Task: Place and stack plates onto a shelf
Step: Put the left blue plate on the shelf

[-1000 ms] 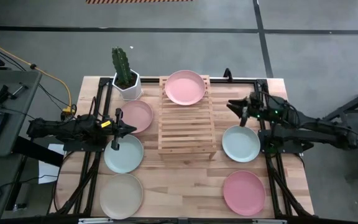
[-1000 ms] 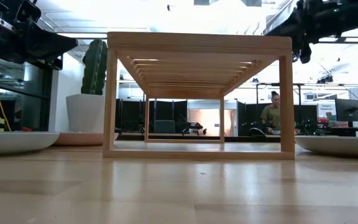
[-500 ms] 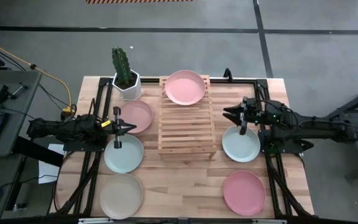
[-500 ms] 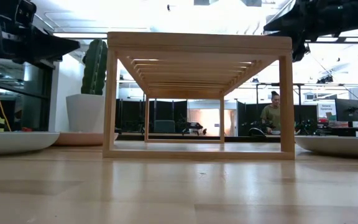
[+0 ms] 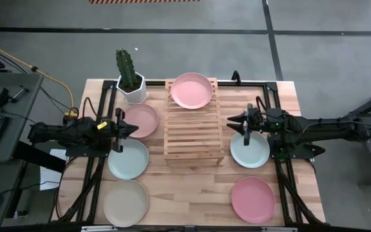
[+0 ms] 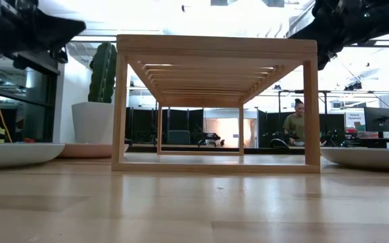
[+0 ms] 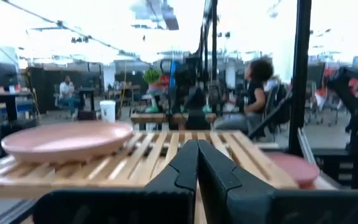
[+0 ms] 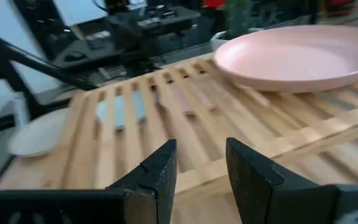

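Observation:
The light-wood slatted shelf (image 5: 193, 132) stands mid-table, and a pink plate (image 5: 192, 90) rests by its base on the shelf's far end. Left of the shelf a pink plate (image 5: 140, 120), a mint plate (image 5: 128, 158) and a beige plate (image 5: 125, 202) lie on the table. To the right lie a mint plate (image 5: 250, 149) and a pink plate (image 5: 252, 199). My left gripper (image 5: 133, 129) is shut and empty, in the air above the gap between the left pink and mint plates. My right gripper (image 5: 232, 121) is open and empty, hovering between the shelf's right side and the right mint plate's far rim.
A cactus in a white pot (image 5: 130, 77) stands at the shelf's far left corner. Dark arm frames run along both table sides. The shelf's near half (image 8: 135, 124) holds nothing. A person (image 6: 294, 128) sits in the room far behind the table.
My right gripper has swung toward the table's near edge and toward the shelf, sinking a little, and stays open. My left gripper has tipped its shut fingers upward without shifting its place. No plate has moved.

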Controlling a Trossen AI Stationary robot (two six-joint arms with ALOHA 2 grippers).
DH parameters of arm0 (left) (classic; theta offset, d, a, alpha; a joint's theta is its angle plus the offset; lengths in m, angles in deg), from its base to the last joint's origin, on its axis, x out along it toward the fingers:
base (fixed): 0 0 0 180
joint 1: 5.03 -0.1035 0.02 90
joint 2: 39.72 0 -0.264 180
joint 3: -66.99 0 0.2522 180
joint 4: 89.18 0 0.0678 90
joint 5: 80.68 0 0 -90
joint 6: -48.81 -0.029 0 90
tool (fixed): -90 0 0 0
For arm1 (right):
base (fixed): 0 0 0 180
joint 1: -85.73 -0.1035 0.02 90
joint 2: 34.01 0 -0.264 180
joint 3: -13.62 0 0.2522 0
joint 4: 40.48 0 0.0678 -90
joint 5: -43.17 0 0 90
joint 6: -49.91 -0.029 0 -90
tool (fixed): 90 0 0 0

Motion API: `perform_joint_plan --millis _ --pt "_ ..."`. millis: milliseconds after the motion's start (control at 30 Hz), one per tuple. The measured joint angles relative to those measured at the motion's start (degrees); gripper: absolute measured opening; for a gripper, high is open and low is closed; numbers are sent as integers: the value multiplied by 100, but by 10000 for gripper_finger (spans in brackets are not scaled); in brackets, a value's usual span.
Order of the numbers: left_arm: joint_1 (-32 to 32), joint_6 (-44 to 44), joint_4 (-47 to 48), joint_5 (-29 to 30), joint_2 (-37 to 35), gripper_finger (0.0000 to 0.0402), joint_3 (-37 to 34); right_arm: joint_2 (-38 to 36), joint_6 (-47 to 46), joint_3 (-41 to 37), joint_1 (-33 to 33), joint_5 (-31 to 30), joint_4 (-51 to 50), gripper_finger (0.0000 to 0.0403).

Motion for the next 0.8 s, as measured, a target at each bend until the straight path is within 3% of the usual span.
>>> perform_joint_plan --millis 100,233,400,567,800 --pt "0 -2 -144 -52 0 0 0 -10 242 2 0 -119 -6 92" --pt "0 127 -230 -52 2 0 0 -53 308 2 0 -226 -179 16" --pt "0 879 154 12 339 24 337 -67 158 2 0 -228 -242 31" --pt "2 1379 1030 -74 1320 89 1018 -67 114 2 0 -228 -253 28" --pt "189 2033 2808 -1265 3282 170 1871 -67 113 2 0 -228 -255 2"
